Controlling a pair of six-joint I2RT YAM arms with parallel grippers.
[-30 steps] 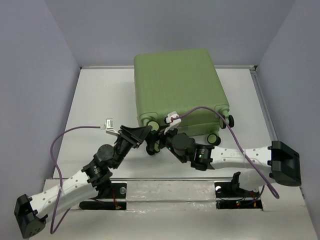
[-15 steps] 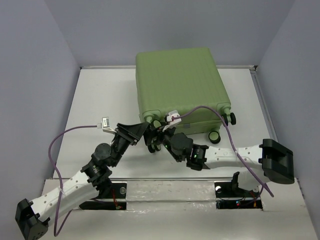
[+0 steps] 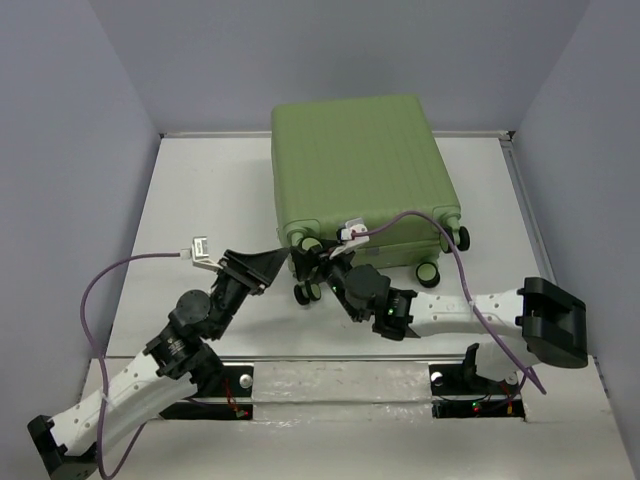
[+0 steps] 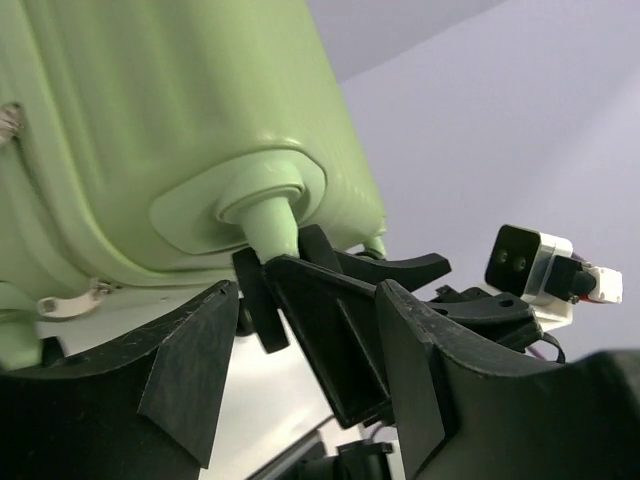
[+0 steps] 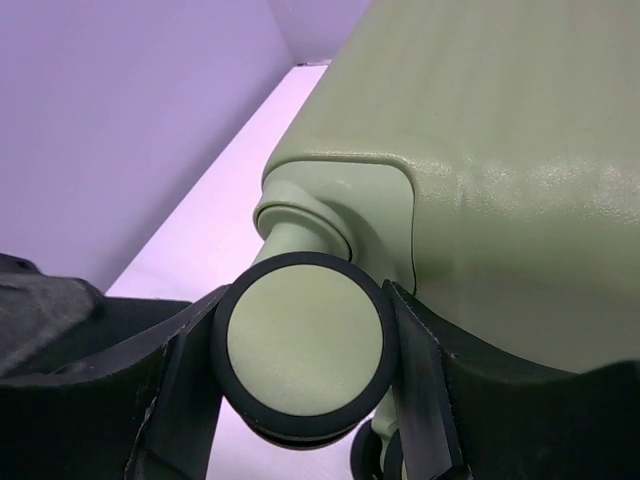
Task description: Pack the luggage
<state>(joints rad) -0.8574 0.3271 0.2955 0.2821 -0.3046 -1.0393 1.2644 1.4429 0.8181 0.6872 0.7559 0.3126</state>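
Wheel (image 5: 300,352) of luggage (image 3: 355,160) clamped in right pincer (image 5: 304,320); left pincer (image 4: 308,330) spread, contact unclear.

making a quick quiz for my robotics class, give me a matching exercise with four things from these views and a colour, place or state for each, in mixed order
Things
1. luggage
2. wheel
3. left end effector
4. cable

Descriptions
a. purple, looping beside the left arm
b. light green, closed, lying flat on the table
c. black rim, green face, between the right end effector's fingers
d. open, at the luggage's near left corner

Pairs: 1-b, 2-c, 3-d, 4-a
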